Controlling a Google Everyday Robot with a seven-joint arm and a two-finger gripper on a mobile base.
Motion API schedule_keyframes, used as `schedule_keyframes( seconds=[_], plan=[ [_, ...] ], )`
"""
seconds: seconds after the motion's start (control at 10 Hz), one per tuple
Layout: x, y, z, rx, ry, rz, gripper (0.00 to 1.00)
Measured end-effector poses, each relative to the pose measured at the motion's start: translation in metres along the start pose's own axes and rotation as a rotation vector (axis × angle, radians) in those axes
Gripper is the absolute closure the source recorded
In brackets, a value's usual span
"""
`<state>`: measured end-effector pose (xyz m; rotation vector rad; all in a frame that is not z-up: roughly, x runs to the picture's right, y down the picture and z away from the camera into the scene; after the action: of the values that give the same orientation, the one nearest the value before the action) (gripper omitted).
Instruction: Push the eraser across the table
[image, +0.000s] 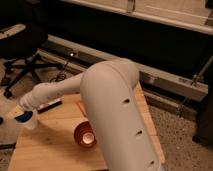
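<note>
The eraser (50, 105) lies flat near the far left of the table (50, 147), a small dark block with a pale top. My white arm sweeps from the lower right across the table to the left edge. It ends in the gripper (22, 111), which hangs low just left of the eraser and slightly nearer to me. I cannot see contact between them. The forearm hides much of the table's right half.
A brown bowl (85, 135) stands mid-table against the arm. A white cup, dark blue inside, stands at the left edge, right under the gripper. A thin orange piece (80, 107) shows beside the arm. An office chair (22, 45) stands on the floor beyond the table's left.
</note>
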<state>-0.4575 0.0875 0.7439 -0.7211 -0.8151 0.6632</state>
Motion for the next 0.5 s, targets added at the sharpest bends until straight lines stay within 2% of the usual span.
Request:
schedule_keyframes(
  seconds=[0.5],
  plan=[
    [-0.0014,0.0000,-0.0006,0.001,-0.002,-0.001,0.20]
  ],
)
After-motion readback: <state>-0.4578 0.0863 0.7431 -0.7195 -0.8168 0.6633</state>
